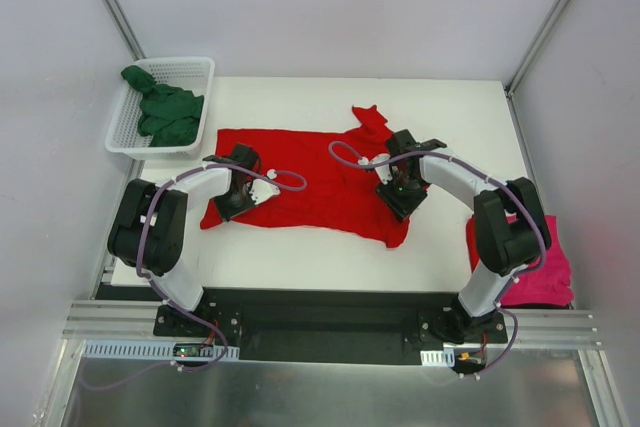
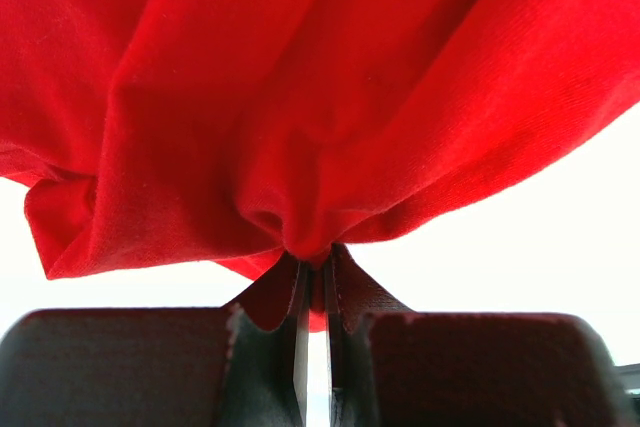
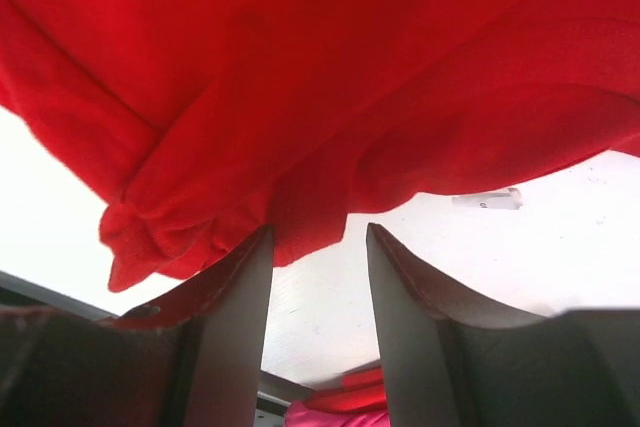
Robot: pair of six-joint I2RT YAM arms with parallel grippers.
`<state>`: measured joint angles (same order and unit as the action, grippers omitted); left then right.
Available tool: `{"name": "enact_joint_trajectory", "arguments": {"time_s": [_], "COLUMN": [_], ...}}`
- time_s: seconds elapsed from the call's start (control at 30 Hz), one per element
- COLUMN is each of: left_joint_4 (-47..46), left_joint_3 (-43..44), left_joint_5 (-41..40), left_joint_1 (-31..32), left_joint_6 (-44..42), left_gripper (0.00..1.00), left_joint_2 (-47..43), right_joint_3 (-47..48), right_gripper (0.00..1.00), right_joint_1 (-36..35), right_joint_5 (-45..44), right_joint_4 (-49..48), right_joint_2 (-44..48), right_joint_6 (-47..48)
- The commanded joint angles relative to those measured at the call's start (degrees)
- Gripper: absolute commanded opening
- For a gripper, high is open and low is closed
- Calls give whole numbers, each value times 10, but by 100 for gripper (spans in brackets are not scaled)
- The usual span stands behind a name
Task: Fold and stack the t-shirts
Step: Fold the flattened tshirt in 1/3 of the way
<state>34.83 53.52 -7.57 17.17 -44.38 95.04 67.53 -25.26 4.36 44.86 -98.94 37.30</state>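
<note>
The bright red cloth t-shirt (image 1: 320,172) stretches left to right between the arms. The left gripper (image 2: 315,272) pinches its left end. The right gripper (image 3: 320,232), spread, has the right edge at its tips.

We are looking at a red t-shirt (image 1: 320,192) of soft, matt knit cloth, and close up in the wrist views its fine ribbed weave is showing. The green t-shirt (image 1: 165,115) and the pink t-shirt (image 1: 550,272) are showing the same dull cloth. The basket (image 1: 182,61) is reading as white plastic mesh, faintly shiny. The table (image 1: 300,252) is looking smooth, white and matt. On the right gripper (image 3: 318,232) we are seeing fingers (image 3: 420,337) of dark, matt, slightly grainy material. The rail (image 1: 100,325) beside the arm bases is gleaming like brushed metal.
</note>
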Motion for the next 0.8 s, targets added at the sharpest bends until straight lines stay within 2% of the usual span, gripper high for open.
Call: {"name": "enact_joint_trajectory", "arguments": {"time_s": [0.0,0.5,0.57,0.6,0.63,0.77], "left_joint_4": [37,38,38,38,38,37], "left_joint_3": [-20,-11,-10,-8,-7,-8], "left_joint_5": [4,1,1,1,1,-1], "left_joint_1": [-11,-10,-11,-10,-10,-10], "left_joint_6": [8,3,4,4,4,2], "left_gripper": [0,0,0,0,0,0], "left_joint_2": [8,11,13,13,13,11], "right_joint_3": [-6,21,23,23,24,24], "right_gripper": [45,44,32,12,1,1], "right_joint_1": [1,1,1,0,1,4], "right_joint_5": [-36,73,66,58,46,8], "right_joint_4": [-7,62,72,71,75,84], "right_joint_2": [19,-6,-8,-6,-6,12], "right_joint_6": [0,16,18,18,20,34]}}
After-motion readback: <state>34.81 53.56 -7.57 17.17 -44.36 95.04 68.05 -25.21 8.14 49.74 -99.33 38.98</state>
